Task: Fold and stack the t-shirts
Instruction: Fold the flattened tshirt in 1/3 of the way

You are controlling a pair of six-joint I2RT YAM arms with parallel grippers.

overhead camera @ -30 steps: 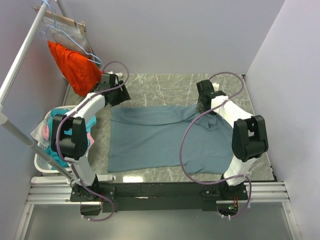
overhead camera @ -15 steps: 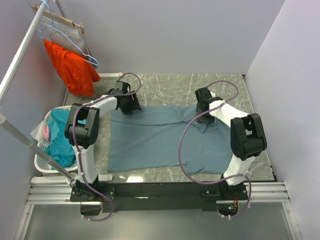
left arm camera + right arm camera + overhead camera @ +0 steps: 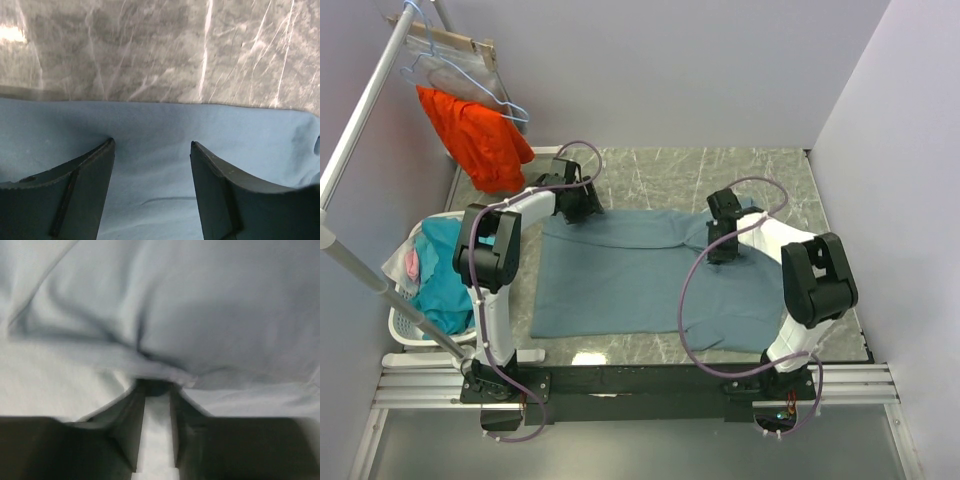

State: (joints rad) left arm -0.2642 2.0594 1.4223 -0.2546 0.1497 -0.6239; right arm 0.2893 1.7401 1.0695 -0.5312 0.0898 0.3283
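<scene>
Since the earlier frame, left gripper (image 3: 575, 203) and right gripper (image 3: 720, 243) have moved inward. Marble table (image 3: 650, 170) carries the slate-blue t-shirt (image 3: 620, 275), spread out. Wrist views alone show the jaws: left apart over the far edge, right pinched on a fold.

One t-shirt (image 3: 620, 275) on table (image 3: 660, 170), basket (image 3: 405, 325) at left, garment (image 3: 480, 140) behind basket.

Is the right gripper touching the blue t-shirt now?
Touching. In the right wrist view, the right gripper has its fingers closed on a puckered fold of the t-shirt.
</scene>
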